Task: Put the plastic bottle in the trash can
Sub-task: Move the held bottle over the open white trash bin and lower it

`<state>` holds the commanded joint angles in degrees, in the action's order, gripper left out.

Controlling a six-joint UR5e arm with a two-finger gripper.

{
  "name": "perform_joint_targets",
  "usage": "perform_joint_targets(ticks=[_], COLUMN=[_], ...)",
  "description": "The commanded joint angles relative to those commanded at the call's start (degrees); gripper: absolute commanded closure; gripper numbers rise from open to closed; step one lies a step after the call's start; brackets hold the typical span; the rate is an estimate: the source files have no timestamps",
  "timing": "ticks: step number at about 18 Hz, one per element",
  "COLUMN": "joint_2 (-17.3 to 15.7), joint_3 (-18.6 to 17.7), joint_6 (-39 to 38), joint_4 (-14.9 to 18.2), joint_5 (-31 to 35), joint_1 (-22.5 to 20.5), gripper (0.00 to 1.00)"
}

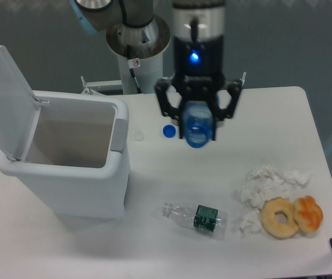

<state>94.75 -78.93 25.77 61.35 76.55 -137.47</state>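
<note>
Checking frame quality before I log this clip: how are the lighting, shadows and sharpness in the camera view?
Camera view: lighting soft and even, shadows faint beside the trash can; overall slightly soft focus; the gripper and the plastic bottle it holds look mildly blurred; a blue indicator light glows above them; the clear bottle shows small glints, its label unreadable.

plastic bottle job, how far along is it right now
Done: the gripper is shut on the blue-tinted plastic bottle and holds it above the table. The trash can stands with its flip lid open.

In hand: the bottle hangs to the right of the bin, not over its opening.

Left: carrying it across over the opening and releasing it. The clear bottle with the dark green label lies untouched.
</note>
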Motion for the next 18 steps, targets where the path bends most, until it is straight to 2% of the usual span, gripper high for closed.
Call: perform_joint_targets(ticks=[6,13,18], joint_2=[-0.09,-0.88,0.78], joint_3=[-0.09,-0.09,-0.09], joint_6=[-7.04,-7.58,-9.50], joint_4=[-2.11,-2.20,-4.12], joint_5=[-3.34,-3.43,-3.60], joint_1=[5.10,7.31,9.24], gripper=[1.00,0.99,0.97])
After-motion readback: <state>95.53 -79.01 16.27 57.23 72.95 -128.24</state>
